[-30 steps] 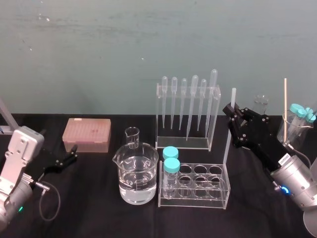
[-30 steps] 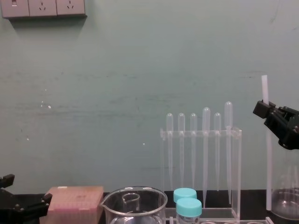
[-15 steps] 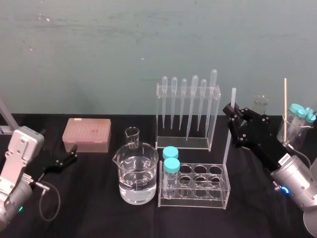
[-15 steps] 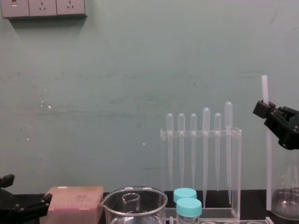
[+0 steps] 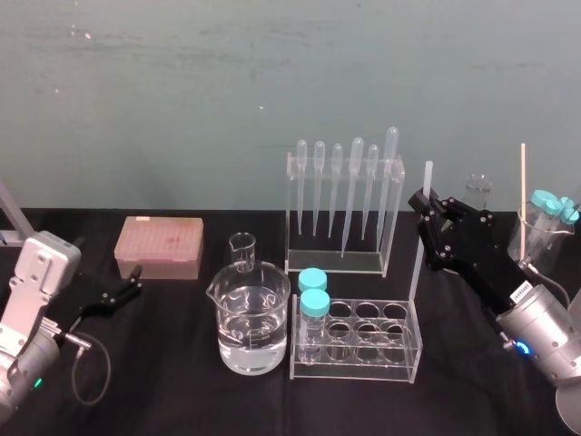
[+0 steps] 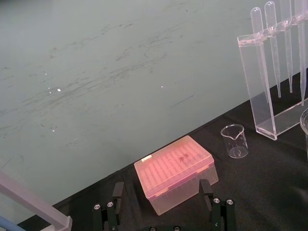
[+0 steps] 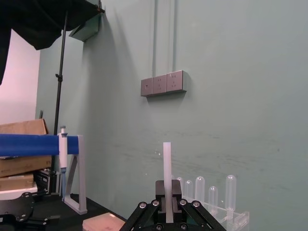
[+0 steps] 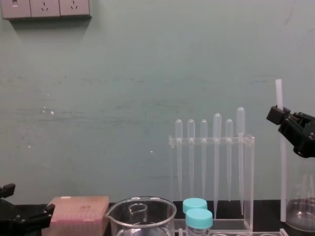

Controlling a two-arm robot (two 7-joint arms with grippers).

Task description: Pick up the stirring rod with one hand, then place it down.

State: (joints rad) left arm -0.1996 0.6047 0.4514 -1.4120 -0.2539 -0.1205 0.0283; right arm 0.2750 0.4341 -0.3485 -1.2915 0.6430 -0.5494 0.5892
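**Fig.** Grasp stage of the rod pick-and-place.

- **Rod and right gripper:** The thin, straight, translucent-white stirring rod (image 5: 418, 259) stands near-upright w/ a slight tilt. The black, angular-fingered right gripper (image 5: 424, 203) is clamped on its upper part, and a short length of rod projects above the fingers. Cf. the right wrist view, where the rod (image 7: 167, 163) rises btwn the closed jaws.
- **Rod pos.:** It is just right of the clear acrylic pipette rack (image 5: 343, 195) holding six bulb-topped pipettes. It is also behind the right end of the clear test-tube rack (image 5: 363, 343) w/ two teal-capped tubes.
- **Lower end:** In the chest view the rod (image 8: 282, 172) runs down from the gripper (image 8: 276, 114) to a lower end beside a round glass flask (image 8: 300, 216). Whether that end is clear of the black tabletop (image 5: 182, 381) cannot be told.
- **Left gripper:** The left gripper (image 5: 134, 282) is parked low at the table's left, fingers apart on nothing, near the pink lidded tip box (image 5: 159, 245).
- **Other items:** A large glass beaker of clear liquid (image 5: 250, 318) sits at centre.
- **Progress (judged):** The grasp is secured, so pick-up is done or nearly so; the lift is unconfirmed. Left to do: carry the rod to a free patch of table, lower it, set it down and release. Approx. half complete.
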